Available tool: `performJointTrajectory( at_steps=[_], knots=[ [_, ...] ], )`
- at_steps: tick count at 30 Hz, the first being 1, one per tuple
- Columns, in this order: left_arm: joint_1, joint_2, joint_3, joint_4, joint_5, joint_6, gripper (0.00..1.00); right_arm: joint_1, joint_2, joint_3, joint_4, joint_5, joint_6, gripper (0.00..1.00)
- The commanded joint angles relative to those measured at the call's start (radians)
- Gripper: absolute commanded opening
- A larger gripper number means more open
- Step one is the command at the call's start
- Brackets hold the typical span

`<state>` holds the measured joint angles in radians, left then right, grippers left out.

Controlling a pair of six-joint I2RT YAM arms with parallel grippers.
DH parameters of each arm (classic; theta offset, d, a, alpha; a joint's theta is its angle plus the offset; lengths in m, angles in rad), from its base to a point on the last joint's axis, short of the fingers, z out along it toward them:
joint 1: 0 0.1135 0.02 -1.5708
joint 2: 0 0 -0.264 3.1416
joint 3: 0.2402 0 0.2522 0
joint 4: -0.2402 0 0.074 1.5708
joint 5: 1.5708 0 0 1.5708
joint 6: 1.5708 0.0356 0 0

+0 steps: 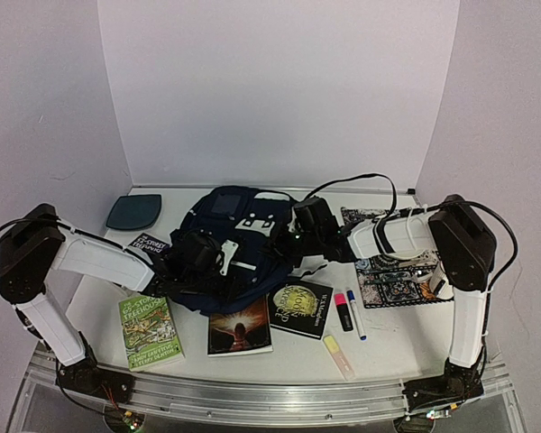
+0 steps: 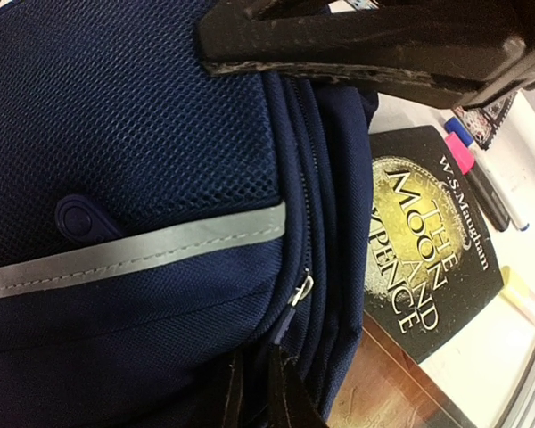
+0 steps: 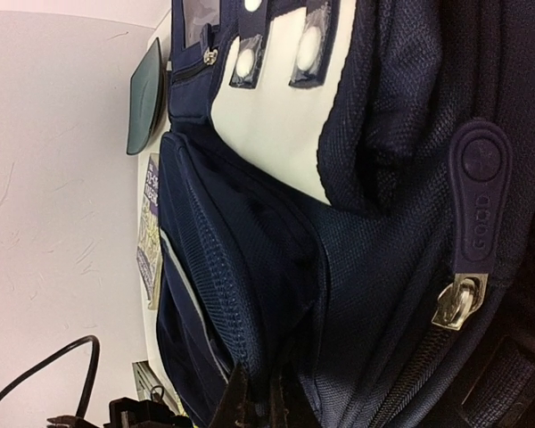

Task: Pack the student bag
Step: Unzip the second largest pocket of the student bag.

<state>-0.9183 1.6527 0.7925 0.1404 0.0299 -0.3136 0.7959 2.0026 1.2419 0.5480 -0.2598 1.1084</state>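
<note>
From the top camera I see the bag lying in the middle of the table. Books are fanned along its lower edge: a green book at lower left, a black book with a gold disc just right of centre, and markers beside that. All of them lie outside the bag, so I judge I am only at the opening stage. My left claw sits on the bag's left flank and my right claw at its upper right edge, but from up here I cannot read either one. In the left wrist view the bag fills the left of the frame, with a grey strip running across it. A zip slider sits near centre, its tab hanging toward the bottom edge. My fingers stand close on either side of that tab, but I cannot tell whether they have clamped it. In the right wrist view the fingers at bottom centre are pinched together on a ridge of the bag's cloth, and a round-ended zip tab shows at the right. To do this well I want the left claw squarely on the tab, not on the cloth beside it. Then I should draw along the line of the zip teeth rather than upward. Meanwhile the right claw anchors the cloth taut, so the bag does not slide into the books.
</note>
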Motion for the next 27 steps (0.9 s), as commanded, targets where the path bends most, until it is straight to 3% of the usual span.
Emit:
performJointTrajectory(
  at_steps=[1,9,21,27],
  knots=[
    [-0.016,0.019,0.016,-0.022,0.035,0.009,0.02,0.024,-0.065,0.037,0.119,-0.066,0.005,0.00],
    [-0.016,-0.082,-0.038,-0.076,-0.017,0.007,0.00,-0.036,-0.079,0.028,0.078,-0.055,-0.040,0.00],
    [-0.009,-0.189,-0.076,-0.299,-0.235,-0.025,0.00,-0.161,-0.101,0.052,-0.092,-0.057,-0.183,0.00],
    [0.072,-0.284,-0.112,-0.389,-0.269,-0.041,0.00,-0.202,-0.047,0.160,-0.207,-0.065,-0.280,0.00]
  ],
)
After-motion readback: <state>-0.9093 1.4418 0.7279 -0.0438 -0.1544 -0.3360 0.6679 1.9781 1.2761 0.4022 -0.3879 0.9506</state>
